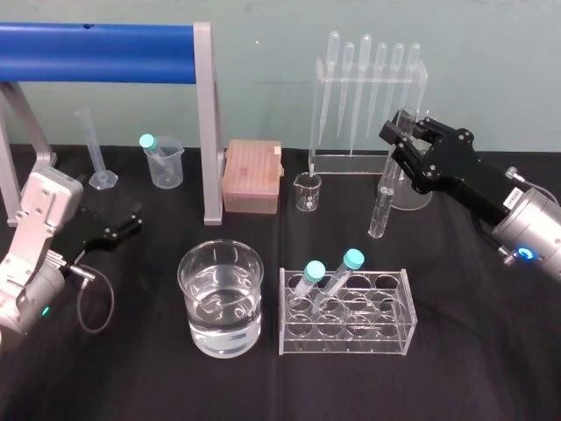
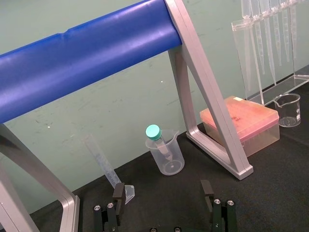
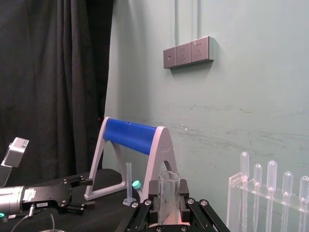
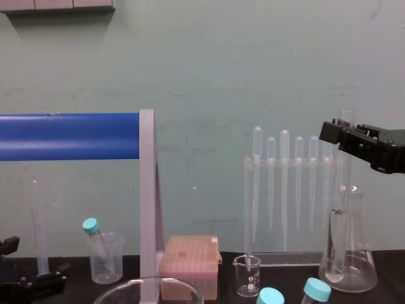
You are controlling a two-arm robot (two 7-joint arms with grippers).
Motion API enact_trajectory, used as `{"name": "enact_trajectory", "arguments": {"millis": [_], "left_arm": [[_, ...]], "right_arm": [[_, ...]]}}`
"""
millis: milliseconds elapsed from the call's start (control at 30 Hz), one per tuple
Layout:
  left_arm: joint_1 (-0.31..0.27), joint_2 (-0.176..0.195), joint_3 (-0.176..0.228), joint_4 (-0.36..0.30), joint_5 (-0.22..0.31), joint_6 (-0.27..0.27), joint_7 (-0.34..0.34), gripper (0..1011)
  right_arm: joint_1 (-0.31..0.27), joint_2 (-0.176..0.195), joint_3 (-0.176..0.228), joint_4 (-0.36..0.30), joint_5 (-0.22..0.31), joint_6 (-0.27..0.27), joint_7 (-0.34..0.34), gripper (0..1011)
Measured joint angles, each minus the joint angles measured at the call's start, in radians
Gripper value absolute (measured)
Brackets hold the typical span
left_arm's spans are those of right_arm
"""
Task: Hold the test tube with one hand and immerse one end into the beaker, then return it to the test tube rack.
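A black cloth covers the bench (image 1: pixel 456 351), which backs onto a pale green wall. The right wrist view adds a black curtain (image 3: pixel 53 72) and a row of grey wall plates (image 3: pixel 188 50).

The right gripper (image 1: pixel 405 145) is raised behind the test tube rack (image 1: pixel 346 340), with its fingers clamped on the upper part of the test tube (image 1: pixel 379 210). The tube hangs nearly upright in front of a conical flask (image 4: pixel 364 266), its lower end near the bench. In the chest view the tube's lower half overlaps that flask and is hard to separate from it.

The beaker (image 1: pixel 184 294) is part-filled with clear liquid and stands just left of the rack; the chest view cuts it off to a rim at the lower edge.

The left gripper (image 1: pixel 131 221) sits low at the bench's left side, well apart from the beaker. The left wrist view shows its fingers spread apart.
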Motion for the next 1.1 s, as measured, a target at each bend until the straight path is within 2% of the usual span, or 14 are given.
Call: {"name": "enact_trajectory", "arguments": {"millis": [1100], "left_arm": [[0.000, 0.000, 0.000, 0.000, 0.000, 0.000, 0.000, 1000]], "right_arm": [[-0.001, 0.001, 0.002, -0.002, 0.002, -0.002, 0.001, 249]]}}
